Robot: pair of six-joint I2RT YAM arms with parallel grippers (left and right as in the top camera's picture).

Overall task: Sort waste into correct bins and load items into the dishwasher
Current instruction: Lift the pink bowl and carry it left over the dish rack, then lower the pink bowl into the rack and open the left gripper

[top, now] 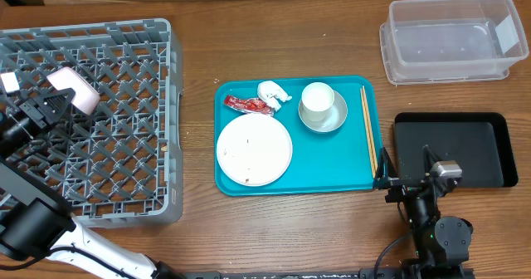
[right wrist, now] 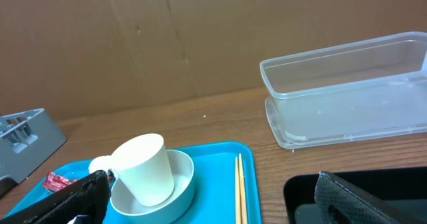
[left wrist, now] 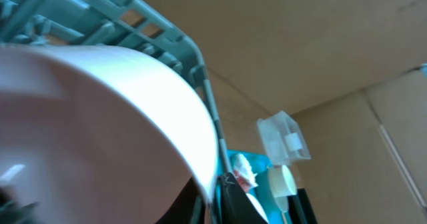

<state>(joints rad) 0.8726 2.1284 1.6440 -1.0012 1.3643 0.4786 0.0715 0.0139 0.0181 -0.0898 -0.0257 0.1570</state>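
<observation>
My left gripper point(top: 48, 105) point(left wrist: 215, 184) is over the grey dish rack point(top: 124, 146), shut on the rim of the white-pinkish bowl point(top: 75, 90) point(left wrist: 100, 131). On the teal tray point(top: 332, 167) lie a white plate point(top: 254, 149) with food crumbs, a red wrapper point(top: 247, 105), a crumpled tissue point(top: 273, 92), a white cup point(top: 316, 101) point(right wrist: 143, 167) standing in a grey-blue bowl point(top: 334, 119) point(right wrist: 180, 184), and chopsticks point(top: 367, 129) point(right wrist: 241, 191). My right gripper point(top: 406, 171) point(right wrist: 217, 207) stands open at the tray's front right corner, holding nothing.
A clear plastic tub point(top: 452, 38) point(right wrist: 347, 91) sits at the back right. The shallow black tray point(top: 473, 146) lies beside my right gripper. Bare wood separates the rack and the teal tray.
</observation>
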